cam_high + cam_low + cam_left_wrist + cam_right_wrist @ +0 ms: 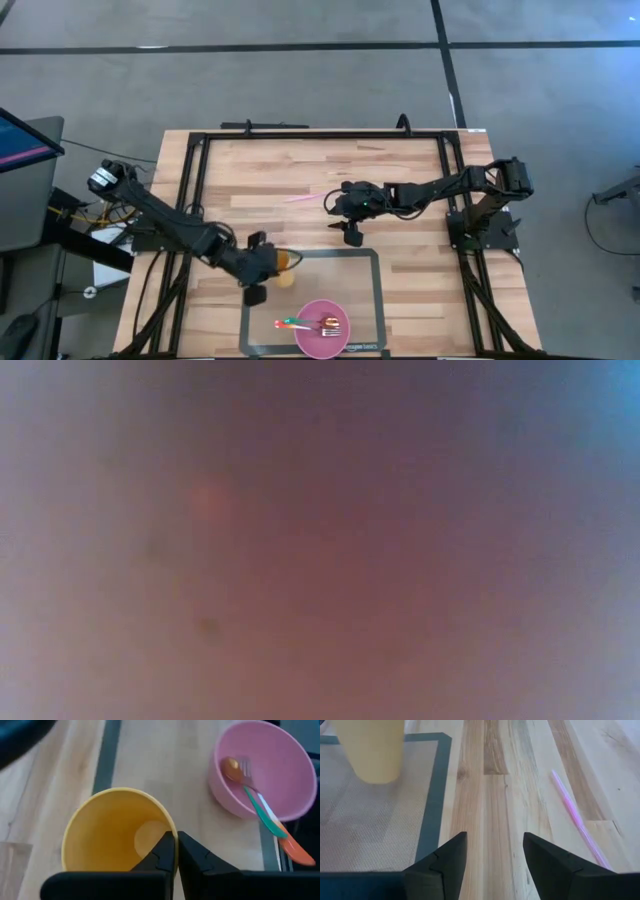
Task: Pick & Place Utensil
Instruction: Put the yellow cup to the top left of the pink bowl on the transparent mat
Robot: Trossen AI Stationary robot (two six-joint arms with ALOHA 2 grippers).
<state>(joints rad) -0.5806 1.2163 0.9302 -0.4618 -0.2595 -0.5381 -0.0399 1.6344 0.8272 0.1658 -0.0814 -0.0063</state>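
We see the left gripper (175, 851) with jaws pinched on the yellow cup's (112, 827) rim. The fork (257, 795) lies in the pink bowl (295, 770) with one spoon. The right gripper (494, 852), jaws wide and empty, hovers over the worktop (490, 790) near a pink straw (575, 815).

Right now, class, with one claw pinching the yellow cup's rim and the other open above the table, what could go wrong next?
1. The left claw is shut on the yellow cup by its rim alone; such a thin grip may slip or tip the cup.
2. The spoon and fork overhang the pink bowl; a bump could flick them out.
3. The open right claw sits beside the pink straw, which may roll if nudged.
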